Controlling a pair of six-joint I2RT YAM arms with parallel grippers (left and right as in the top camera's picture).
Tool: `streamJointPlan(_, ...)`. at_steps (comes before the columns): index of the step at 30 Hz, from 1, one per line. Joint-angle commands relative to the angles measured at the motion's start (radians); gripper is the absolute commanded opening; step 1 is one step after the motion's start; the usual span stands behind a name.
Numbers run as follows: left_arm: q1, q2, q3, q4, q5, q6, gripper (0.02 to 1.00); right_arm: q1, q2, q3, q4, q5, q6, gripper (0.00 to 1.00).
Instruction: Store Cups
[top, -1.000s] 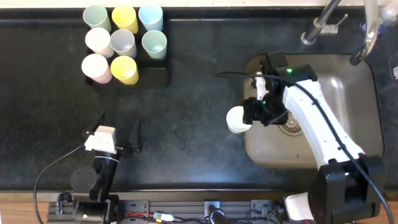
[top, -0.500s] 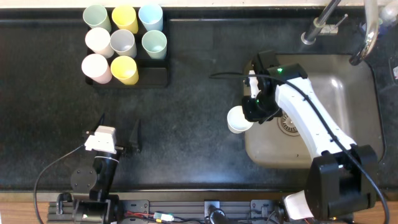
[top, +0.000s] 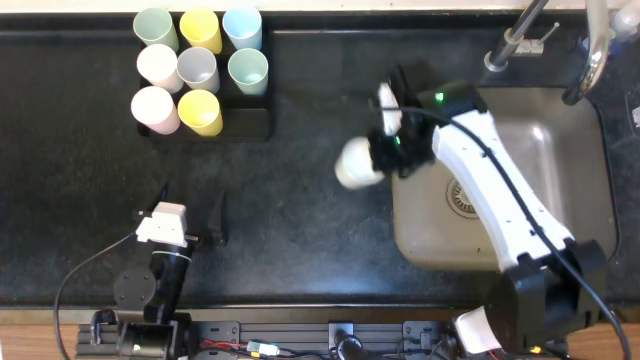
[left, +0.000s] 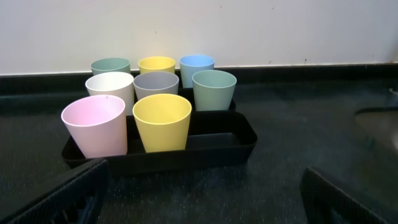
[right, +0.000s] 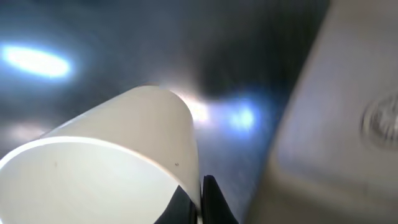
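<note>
Above the tabletop (top: 300, 230) beside the sink (top: 560, 150), my right pincer (top: 385, 148) pinches the white cup (top: 355, 163) by its rim, tilted; so thin a hold may slip, dropping it short of the tray (left: 217, 140).

Right arm (top: 505, 200): white shell links, black joints, black base, green light (top: 438, 97) near wrist, black cable (top: 497, 160) along the shell. Left arm (top: 158, 270): black links, round black base joint, white wrist block (top: 163, 223), thin black lead (top: 70, 280) looping off that block. Left gripper (left: 205, 171) fingers (left: 62, 193) black, wedge-shaped (matte, finely textured). Right gripper (right: 200, 200) fingers black too.
</note>
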Motion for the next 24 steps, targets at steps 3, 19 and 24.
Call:
streamJointPlan(3,-0.003,-0.009,-0.001,-0.003,0.014,0.015,1.0,0.083,0.053,0.389,0.01,0.05,0.142,0.042)
streamJointPlan(19,-0.003,-0.009,-0.001,-0.003,0.014,0.015,0.998,0.251,0.5,0.879,-0.004,0.05,0.256,0.042)
streamJointPlan(24,-0.003,-0.009,-0.001,-0.003,0.014,0.015,1.0,0.267,0.548,0.879,0.043,0.073,0.294,0.042)
